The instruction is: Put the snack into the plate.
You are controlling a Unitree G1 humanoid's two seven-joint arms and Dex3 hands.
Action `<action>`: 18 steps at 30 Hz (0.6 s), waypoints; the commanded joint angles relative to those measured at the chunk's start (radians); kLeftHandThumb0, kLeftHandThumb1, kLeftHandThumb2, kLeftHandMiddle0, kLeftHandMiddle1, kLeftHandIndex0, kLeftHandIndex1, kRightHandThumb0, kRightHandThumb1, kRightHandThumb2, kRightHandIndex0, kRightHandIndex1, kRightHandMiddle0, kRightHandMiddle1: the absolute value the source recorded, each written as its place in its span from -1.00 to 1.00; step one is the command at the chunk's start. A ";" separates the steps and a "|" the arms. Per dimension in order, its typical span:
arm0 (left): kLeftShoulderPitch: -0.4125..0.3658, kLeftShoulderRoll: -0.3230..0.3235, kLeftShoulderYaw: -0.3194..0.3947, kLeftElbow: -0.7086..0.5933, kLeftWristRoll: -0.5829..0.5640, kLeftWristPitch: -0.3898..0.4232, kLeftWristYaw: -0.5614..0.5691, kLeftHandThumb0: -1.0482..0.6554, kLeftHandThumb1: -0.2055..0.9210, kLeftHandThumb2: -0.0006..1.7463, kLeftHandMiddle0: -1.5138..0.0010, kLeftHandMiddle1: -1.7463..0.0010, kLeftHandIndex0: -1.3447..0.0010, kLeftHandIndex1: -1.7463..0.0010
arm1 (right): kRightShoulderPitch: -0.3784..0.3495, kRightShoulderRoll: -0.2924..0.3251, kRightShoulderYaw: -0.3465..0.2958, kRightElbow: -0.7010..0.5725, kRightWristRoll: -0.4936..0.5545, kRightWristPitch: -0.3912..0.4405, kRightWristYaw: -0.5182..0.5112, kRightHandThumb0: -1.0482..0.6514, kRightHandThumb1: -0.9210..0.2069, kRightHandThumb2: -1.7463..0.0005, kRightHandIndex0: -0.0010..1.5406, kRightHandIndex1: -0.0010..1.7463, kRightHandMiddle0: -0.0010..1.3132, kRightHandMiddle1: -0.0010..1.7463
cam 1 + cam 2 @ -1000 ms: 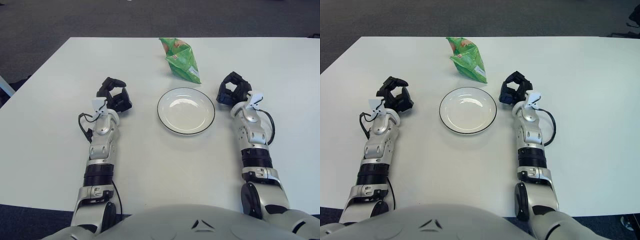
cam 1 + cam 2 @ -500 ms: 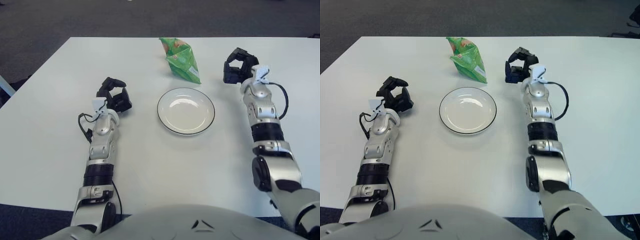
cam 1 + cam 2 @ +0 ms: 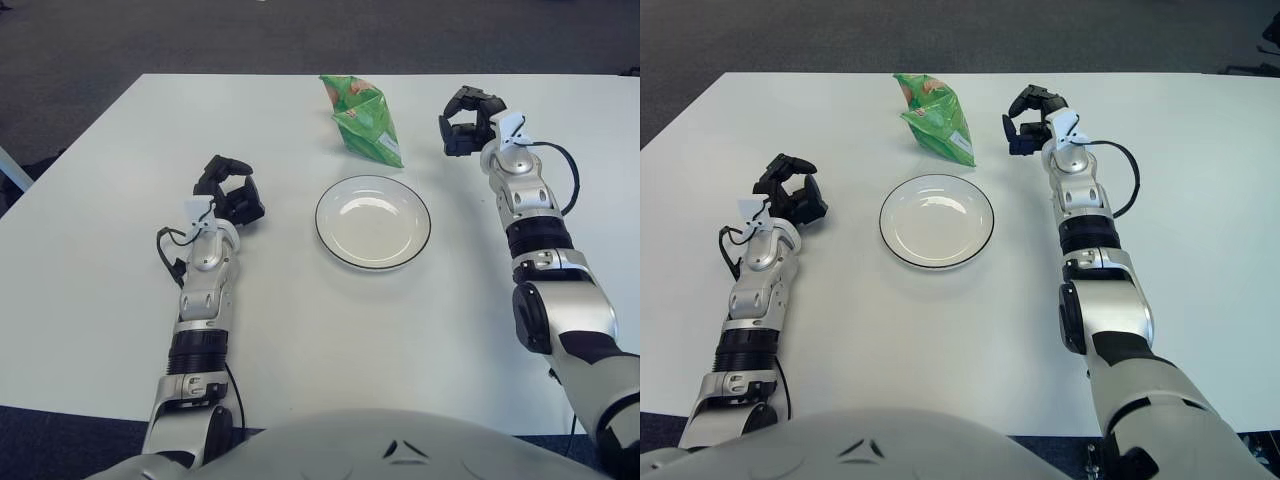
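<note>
A green snack bag (image 3: 364, 119) lies on the white table, just beyond the plate. The white plate (image 3: 372, 221) with a dark rim holds nothing. My right hand (image 3: 463, 122) is raised over the table to the right of the bag, a short gap away, its black fingers curled and holding nothing. My left hand (image 3: 231, 190) shows well to the left of the plate, fingers curled, nothing in it.
The white table (image 3: 100, 250) ends at a far edge just behind the snack bag, with dark carpet (image 3: 200, 35) beyond. A black cable loops beside each wrist.
My right hand has travelled from beside the plate's right rim forward and then slightly left toward the snack bag. The left arm, bag and plate have not moved.
</note>
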 commanded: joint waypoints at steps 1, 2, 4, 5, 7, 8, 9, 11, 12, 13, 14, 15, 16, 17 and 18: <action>0.123 -0.052 -0.007 0.033 0.006 0.008 0.010 -0.34 -0.09 0.52 -0.77 -1.00 0.08 -1.00 | -0.085 -0.025 0.041 0.006 -0.058 0.001 -0.008 -0.30 -0.06 -0.40 0.49 1.00 -0.16 1.00; 0.124 -0.052 -0.008 0.031 0.007 0.008 0.011 -0.34 -0.09 0.52 -0.77 -1.00 0.08 -1.00 | -0.088 -0.027 0.047 0.004 -0.067 0.000 -0.011 -0.30 -0.06 -0.40 0.49 1.00 -0.16 1.00; 0.127 -0.050 -0.011 0.029 0.011 0.007 0.011 -0.34 -0.09 0.52 -0.78 -1.00 0.07 -1.00 | -0.098 -0.030 0.069 -0.006 -0.098 -0.002 -0.022 -0.30 -0.06 -0.40 0.48 1.00 -0.15 1.00; 0.127 -0.050 -0.011 0.029 0.011 0.006 0.011 -0.34 -0.10 0.53 -0.78 -1.00 0.07 -1.00 | -0.101 -0.031 0.074 -0.008 -0.105 -0.003 -0.024 -0.30 -0.05 -0.41 0.48 1.00 -0.15 1.00; 0.128 -0.050 -0.014 0.027 0.014 0.006 0.013 -0.34 -0.11 0.54 -0.80 -1.00 0.06 -1.00 | -0.108 -0.033 0.094 -0.021 -0.131 -0.002 -0.029 -0.31 -0.05 -0.41 0.49 1.00 -0.15 1.00; 0.129 -0.051 -0.015 0.026 0.015 0.006 0.013 -0.34 -0.11 0.54 -0.80 -1.00 0.06 -1.00 | -0.111 -0.034 0.104 -0.027 -0.144 -0.003 -0.033 -0.31 -0.05 -0.41 0.49 1.00 -0.15 1.00; 0.130 -0.051 -0.016 0.027 0.016 0.006 0.013 -0.35 -0.12 0.54 -0.80 -1.00 0.05 -1.00 | -0.114 -0.032 0.116 -0.034 -0.161 -0.006 -0.043 -0.31 -0.04 -0.42 0.50 1.00 -0.14 1.00; 0.130 -0.052 -0.017 0.028 0.016 0.005 0.013 -0.35 -0.12 0.55 -0.81 -1.00 0.05 -1.00 | -0.122 -0.026 0.144 -0.048 -0.202 -0.012 -0.072 -0.31 -0.04 -0.42 0.50 1.00 -0.14 1.00; 0.131 -0.053 -0.018 0.028 0.016 0.004 0.014 -0.35 -0.13 0.55 -0.81 -1.00 0.05 -1.00 | -0.126 -0.022 0.157 -0.054 -0.223 -0.014 -0.088 -0.31 -0.03 -0.42 0.50 1.00 -0.14 1.00; 0.130 -0.054 -0.018 0.029 0.015 0.004 0.013 -0.35 -0.13 0.55 -0.81 -1.00 0.05 -1.00 | -0.134 -0.021 0.173 -0.054 -0.246 -0.018 -0.102 -0.31 -0.03 -0.42 0.50 1.00 -0.14 1.00; 0.131 -0.055 -0.019 0.029 0.015 0.003 0.013 -0.35 -0.13 0.55 -0.81 -1.00 0.05 -1.00 | -0.139 -0.021 0.183 -0.053 -0.261 -0.020 -0.111 -0.31 -0.03 -0.43 0.49 1.00 -0.13 1.00; 0.131 -0.055 -0.019 0.030 0.013 0.003 0.012 -0.35 -0.13 0.56 -0.81 -1.00 0.04 -1.00 | -0.151 -0.022 0.197 -0.041 -0.279 -0.028 -0.118 -0.31 -0.02 -0.43 0.48 1.00 -0.13 1.00; 0.131 -0.056 -0.019 0.030 0.012 0.004 0.012 -0.35 -0.14 0.56 -0.81 -1.00 0.04 -1.00 | -0.159 -0.024 0.206 -0.033 -0.292 -0.034 -0.124 -0.32 0.00 -0.45 0.48 1.00 -0.12 1.00; 0.131 -0.056 -0.019 0.031 0.011 0.005 0.012 -0.35 -0.14 0.56 -0.81 -1.00 0.04 -1.00 | -0.167 -0.025 0.215 -0.024 -0.303 -0.041 -0.129 -0.32 0.00 -0.45 0.48 1.00 -0.11 1.00; 0.130 -0.056 -0.019 0.032 0.010 0.005 0.012 -0.35 -0.14 0.56 -0.80 -1.00 0.04 -1.00 | -0.172 -0.025 0.221 -0.018 -0.310 -0.046 -0.132 -0.32 0.01 -0.46 0.48 1.00 -0.11 1.00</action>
